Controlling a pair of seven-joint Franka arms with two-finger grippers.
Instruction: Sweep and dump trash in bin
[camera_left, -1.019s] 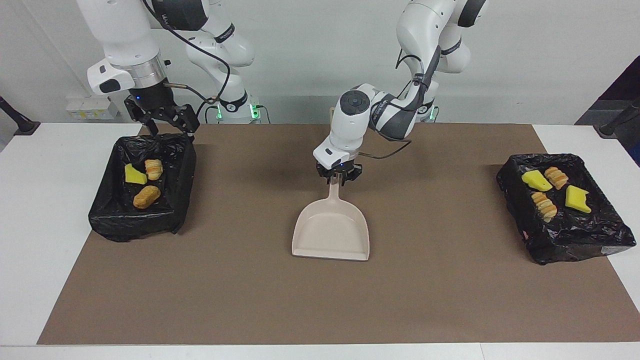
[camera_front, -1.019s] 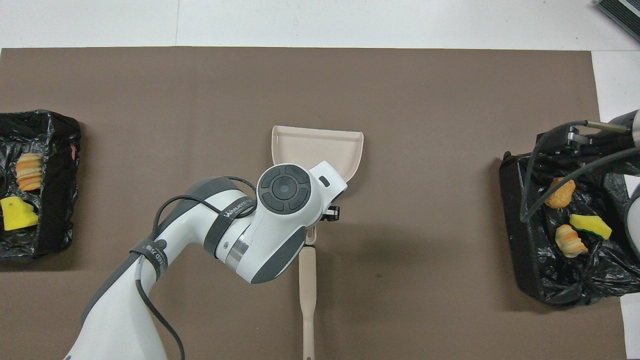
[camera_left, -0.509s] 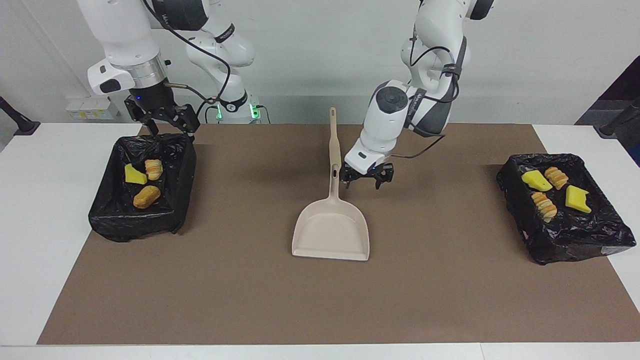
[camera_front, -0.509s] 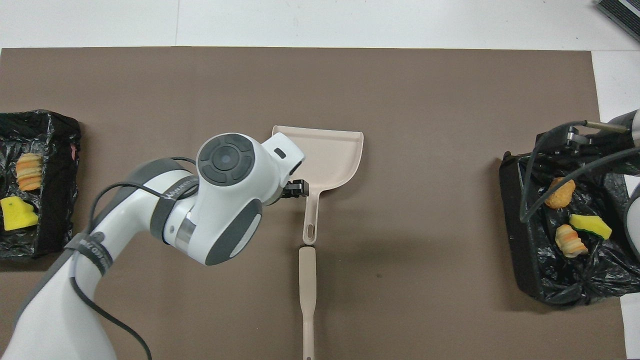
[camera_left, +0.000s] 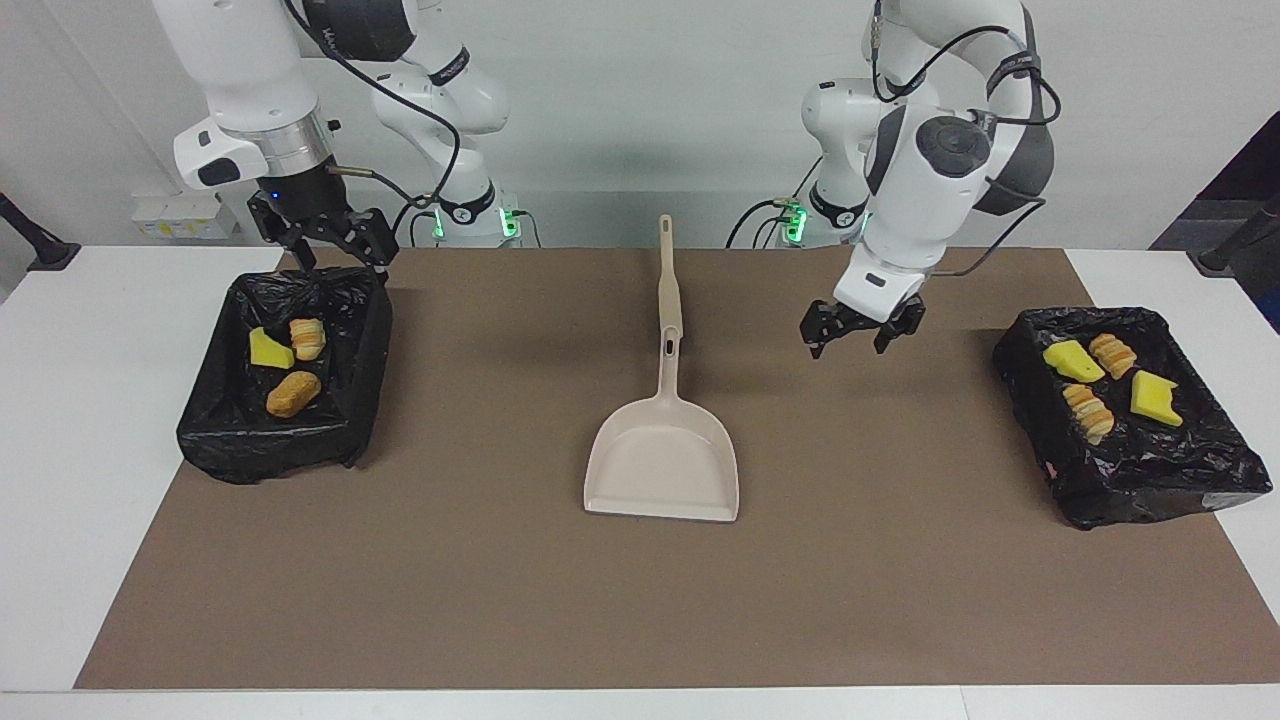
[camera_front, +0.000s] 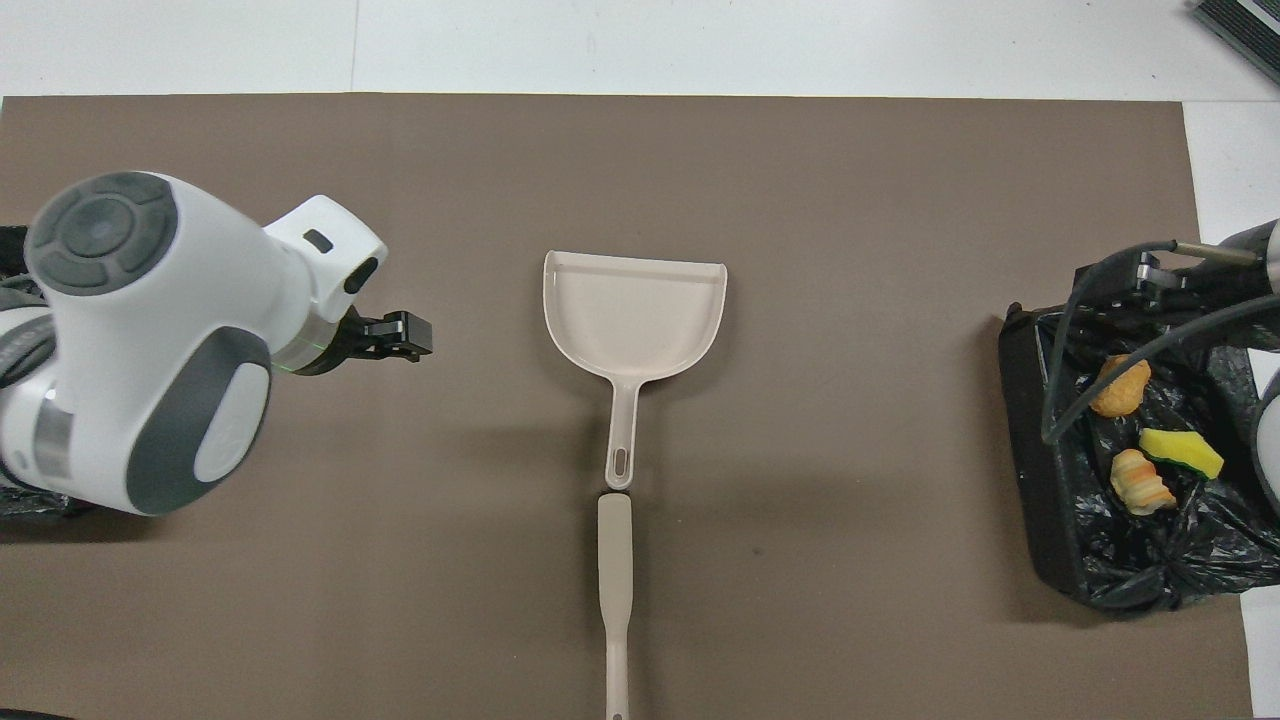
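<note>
Left end effector: raised above bare brown mat, between dustpan and the bin at the left arm's end, fingers spread wide, holding nothing; in the overhead view it shows at about 9 o'clock from the dustpan; right end effector: poised over the rim of the other bin nearest the robots, fingers spread wide, empty, that arm waiting; dustpan: beige, flat on the mat at mid-counter, untouched, handle pointing toward the robots, 12 o'clock in the facing view; brush handle: beige, lying in line with the dustpan handle, end to end, nearer the robots; bristles not visible; trash, first lot: three scraps, one yellow wedge and two tan-orange lumps, inside the black-lined bin at the right arm's end of the counter; trash, second lot: four scraps, two yellow wedges and two ridged tan lumps, inside the black-lined bin at the left arm's end; counter: white, showing at both ends of the mat.
</note>
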